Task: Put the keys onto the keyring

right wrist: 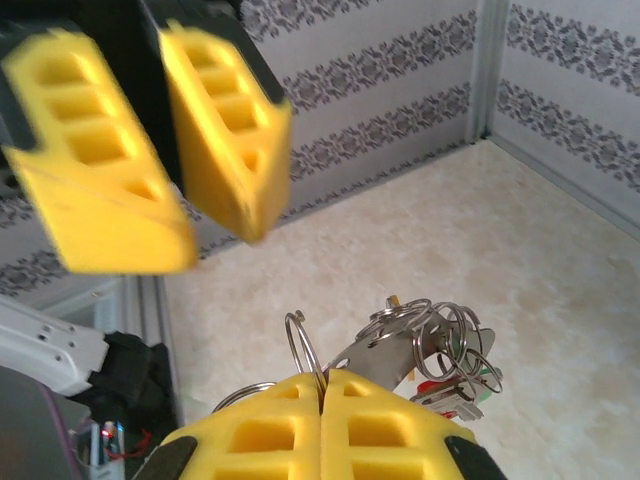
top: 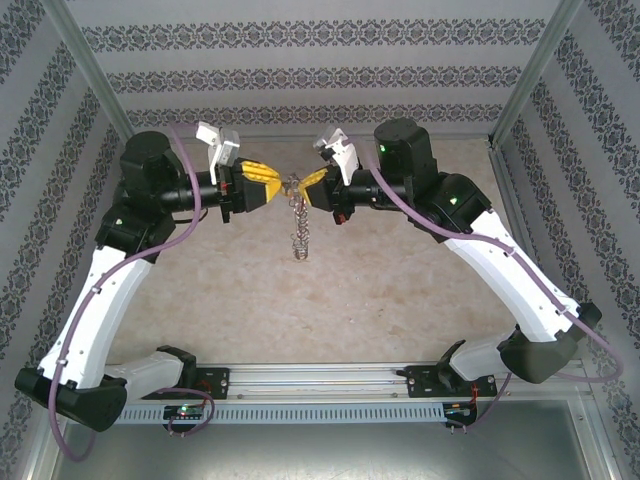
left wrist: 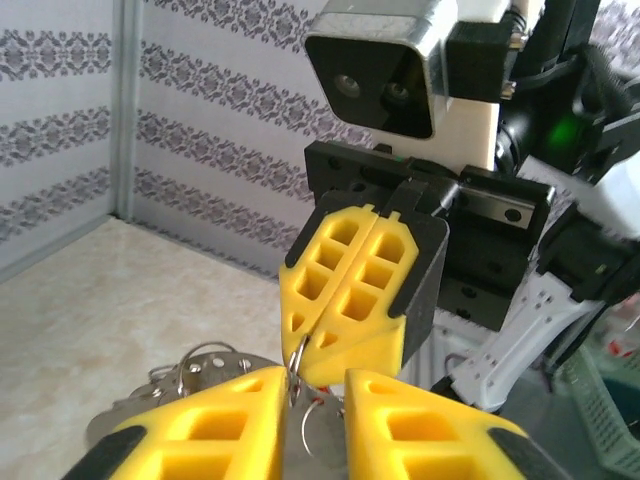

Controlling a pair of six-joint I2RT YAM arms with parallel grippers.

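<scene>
- My right end effector (right wrist: 320, 385) is clamped flat, fingers pressed together, pinching one wire loop of the keyring (right wrist: 425, 335).
- The rest of the keyring hangs from that pinch as a limp silvery bunch over the middle of the table (top: 400, 290). I can't tell whether its lower end touches the surface.
- Keys (right wrist: 465, 385) with red and green heads sit tangled in the bunch.
- My left end effector (right wrist: 195, 225) faces the right one nearly tip to tip, fingers parted, gripping nothing.
</scene>
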